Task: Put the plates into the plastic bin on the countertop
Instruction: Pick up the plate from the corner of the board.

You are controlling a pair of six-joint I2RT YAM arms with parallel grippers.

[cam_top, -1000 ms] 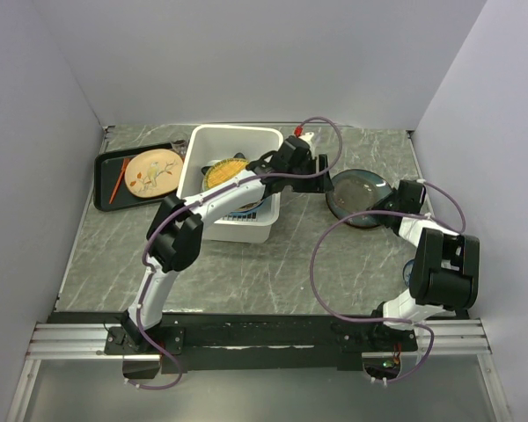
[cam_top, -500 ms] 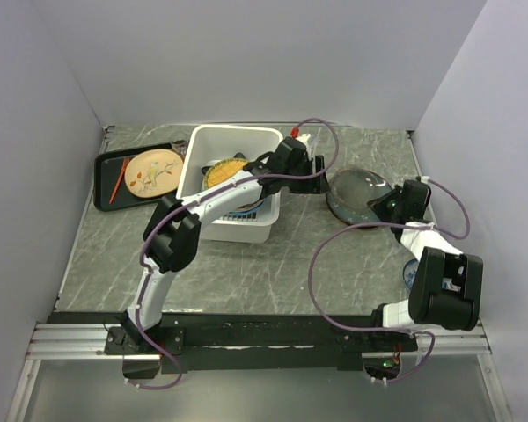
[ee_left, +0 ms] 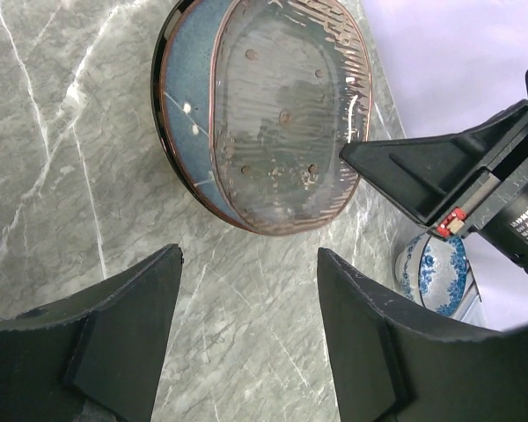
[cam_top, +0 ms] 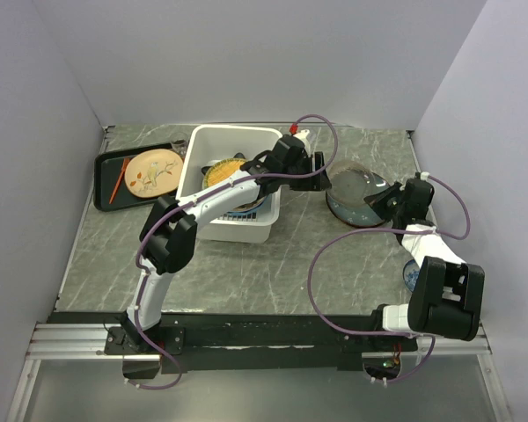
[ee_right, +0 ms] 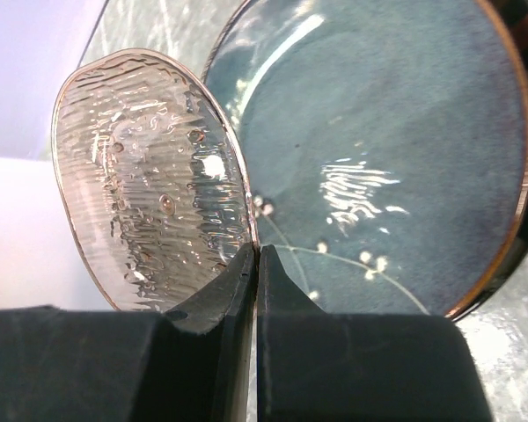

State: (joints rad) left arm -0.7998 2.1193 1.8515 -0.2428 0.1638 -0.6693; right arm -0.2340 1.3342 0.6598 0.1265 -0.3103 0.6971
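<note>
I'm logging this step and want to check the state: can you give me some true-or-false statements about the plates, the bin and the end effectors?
1. The right end effector pinches the rim of a clear rippled plate. True.
2. The left end effector is shut on the dark teal plate. False: the left end effector is open and empty, and the dark teal plate lies on the countertop, apart from it.
3. A yellow plate lies in the white bin. True.
4. The black tray sits right of the bin with nothing on it. False: it sits left of the bin and carries a tan plate.
</note>
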